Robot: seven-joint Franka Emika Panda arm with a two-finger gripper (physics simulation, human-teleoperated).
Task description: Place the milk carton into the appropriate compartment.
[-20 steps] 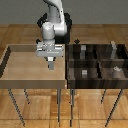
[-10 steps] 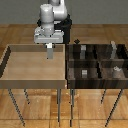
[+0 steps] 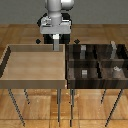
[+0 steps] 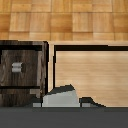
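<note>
The milk carton (image 4: 60, 96) shows in the wrist view as a pale grey-and-white box right under the camera, held between the fingers. My gripper (image 3: 56, 45) is shut on it and hangs above the back right corner of the light wooden tray (image 3: 7, 67), close to the dark compartment box (image 3: 68, 70) on the exterior view's right. In the exterior view the carton is hard to tell from the fingers. The wrist view shows one dark compartment (image 4: 40, 70) with a small grey block (image 4: 16, 67) in it.
The dark box is split into several compartments. Grey blocks sit in them: two at the back (image 3: 84, 49) (image 3: 114, 47) and two in front (image 3: 85, 73) (image 3: 116, 70). Both trays stand on thin metal legs over a wooden floor.
The gripper rose out of the light tray with the carton, then moved toward the exterior view's right, nearer the dark compartment box.
</note>
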